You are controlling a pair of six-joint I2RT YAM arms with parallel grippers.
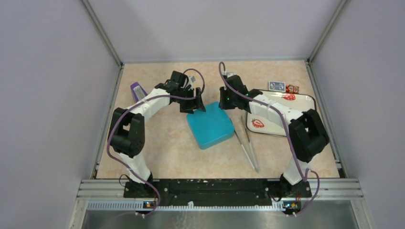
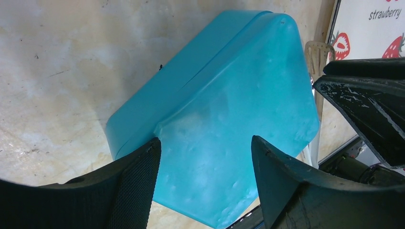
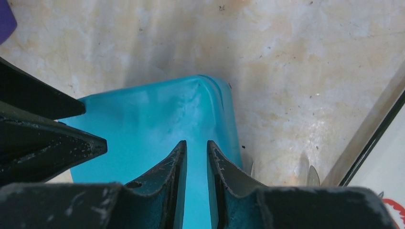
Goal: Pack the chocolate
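No chocolate pieces show in any view. A closed teal box [image 1: 210, 125] lies on the table between my arms. My left gripper [image 1: 193, 106] hovers over its far left corner; in the left wrist view [image 2: 205, 140] its jaws are wide open and empty above the teal lid [image 2: 224, 109]. My right gripper [image 1: 224, 102] is over the far right corner; in the right wrist view [image 3: 196, 143] its jaws stand almost together with a thin gap and hold nothing, above the lid [image 3: 157, 119].
A white strawberry-print tray [image 1: 302, 101] lies right of the box, partly under my right arm. Clear tongs [image 1: 248, 148] lie between box and tray. A small blue card [image 1: 276, 86] and red wrapped bits [image 1: 292, 88] sit behind the tray. A purple object [image 1: 138, 90] lies at far left.
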